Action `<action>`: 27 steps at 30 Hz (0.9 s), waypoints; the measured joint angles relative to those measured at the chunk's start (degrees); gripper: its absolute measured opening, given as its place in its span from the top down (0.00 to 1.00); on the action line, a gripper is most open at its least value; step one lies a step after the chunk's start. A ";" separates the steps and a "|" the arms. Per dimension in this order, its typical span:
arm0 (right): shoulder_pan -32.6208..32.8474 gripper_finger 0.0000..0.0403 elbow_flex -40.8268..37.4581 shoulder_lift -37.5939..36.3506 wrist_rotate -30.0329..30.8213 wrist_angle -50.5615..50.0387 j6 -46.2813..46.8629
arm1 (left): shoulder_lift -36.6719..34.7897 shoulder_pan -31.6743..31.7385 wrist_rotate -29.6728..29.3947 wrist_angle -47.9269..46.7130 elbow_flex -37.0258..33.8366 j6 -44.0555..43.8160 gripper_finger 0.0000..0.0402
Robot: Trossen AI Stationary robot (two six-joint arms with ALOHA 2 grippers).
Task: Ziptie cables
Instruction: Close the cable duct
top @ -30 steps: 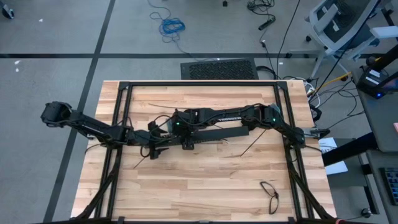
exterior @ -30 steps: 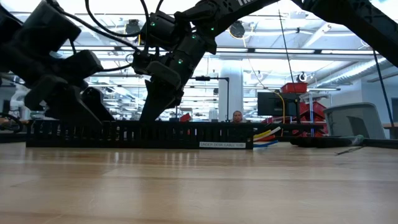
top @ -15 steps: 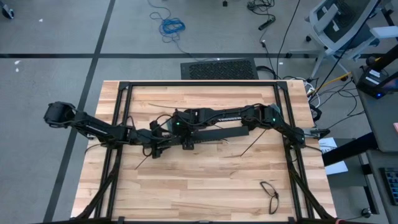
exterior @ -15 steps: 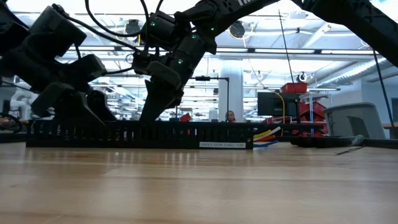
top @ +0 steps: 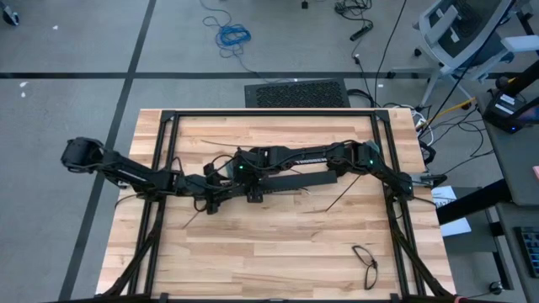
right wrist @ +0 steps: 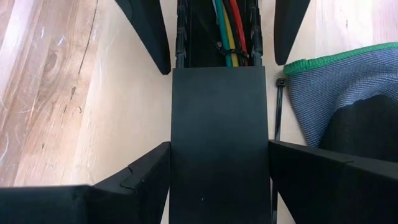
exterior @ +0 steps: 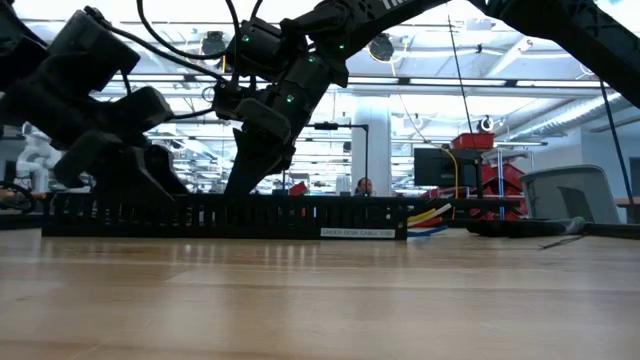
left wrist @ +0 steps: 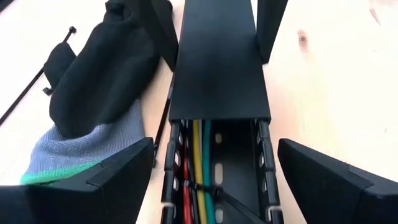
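A long black slotted bar (top: 290, 181) lies across the table's middle. A flat cover (left wrist: 219, 62) closes most of it. At its uncovered left end the cables (left wrist: 200, 180), yellow, green and red, lie inside with a thin black tie (left wrist: 208, 188) around them. More cable ends (exterior: 430, 217) stick out of the right end. My left gripper (left wrist: 214, 149) stands open astride that left end, its fingers beside the bar's walls without touching. My right gripper (right wrist: 219, 149) is shut on the covered part a little farther right. My right gripper pinches the bar's covered part by its two long sides (right wrist: 174, 168) between its two fingers. The fingers (right wrist: 140, 180) slant down from the table's right and lie across the bar. The bar rests flat on the table.
A black and grey glove (left wrist: 93, 93) with a green cuff lies right beside the bar on its far side, with a loose black tie (right wrist: 277, 106) next to it. Thin black strips (top: 341, 198) lie near the bar. A black cable loop (top: 366, 259) sits near the front right.
My left arm has shifted a little toward the table's right, while its gripper stays at the bar's left end. The right arm and the bar have kept still.
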 joint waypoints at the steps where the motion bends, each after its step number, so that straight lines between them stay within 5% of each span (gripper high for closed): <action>1: 0.00 0.40 0.00 0.00 0.01 0.00 -0.02 | 0.47 0.00 -0.02 0.87 0.00 -0.02 0.16; 12: 0.00 0.40 -0.02 0.00 0.03 0.00 -0.11 | 6.82 0.00 -0.04 5.82 0.02 -4.04 0.16; 27: 0.00 0.40 -0.02 0.00 0.05 0.00 -0.15 | -1.38 -0.07 -1.33 -0.48 0.00 -6.02 0.16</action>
